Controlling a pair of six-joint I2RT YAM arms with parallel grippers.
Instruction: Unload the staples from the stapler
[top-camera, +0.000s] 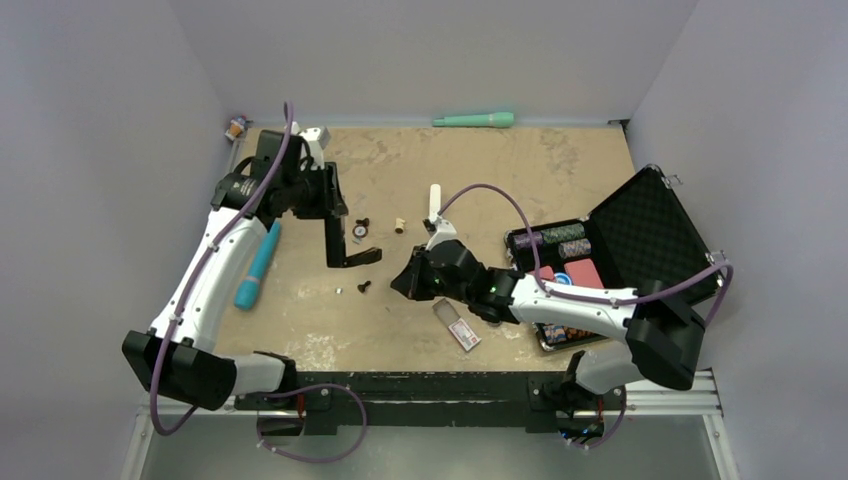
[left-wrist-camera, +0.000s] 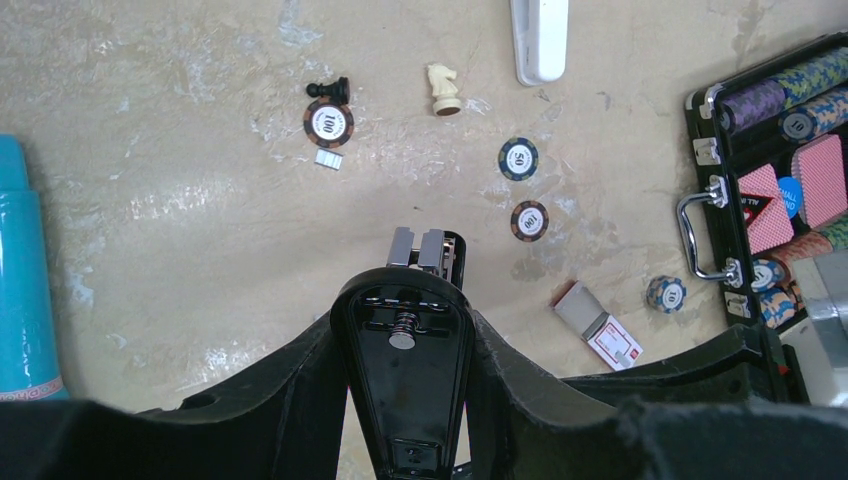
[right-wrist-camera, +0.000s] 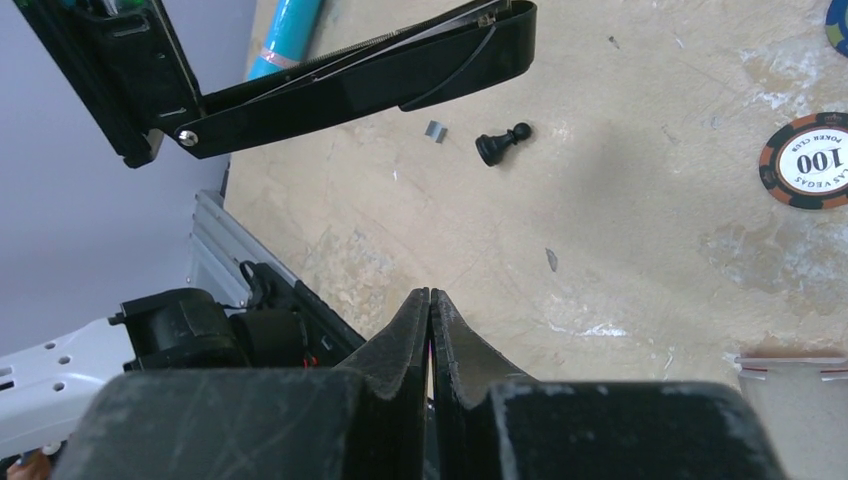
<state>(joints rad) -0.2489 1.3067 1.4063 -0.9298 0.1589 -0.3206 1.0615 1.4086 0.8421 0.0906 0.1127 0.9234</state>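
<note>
Closest in, a little box (top-camera: 460, 326) lies flat on the worktop (top-camera: 500, 170). Just past it is the right hand (right-wrist-camera: 430, 298) — its two fingers are pressed tight together and there is nothing between them. A bit farther on, a black pawn (right-wrist-camera: 502, 145) lies on its side with a small silvery bit (right-wrist-camera: 435, 131) just beside it. Over that spot hangs the stapler (right-wrist-camera: 400, 75), lifted up off the worktop and swung apart into two long black parts, with a thin line of silvery metal along the inside of one part. The left hand (left-wrist-camera: 405, 325) is clamped on it, one finger on each side of the black body, and the stapler's silvery end (left-wrist-camera: 418, 248) pokes out past the fingertips. Farther back sit a round chip marked 100 (right-wrist-camera: 812, 160), a white knight (left-wrist-camera: 443, 90) and a white stick (left-wrist-camera: 540, 40). A blue tube (top-camera: 258, 265) lies off to the left, near the left arm. On the right stands a black case (top-camera: 640, 230) with its lid up — chips and cards fill the bottom half. At the far edge of the worktop lies a long green thing (top-camera: 475, 120).
</note>
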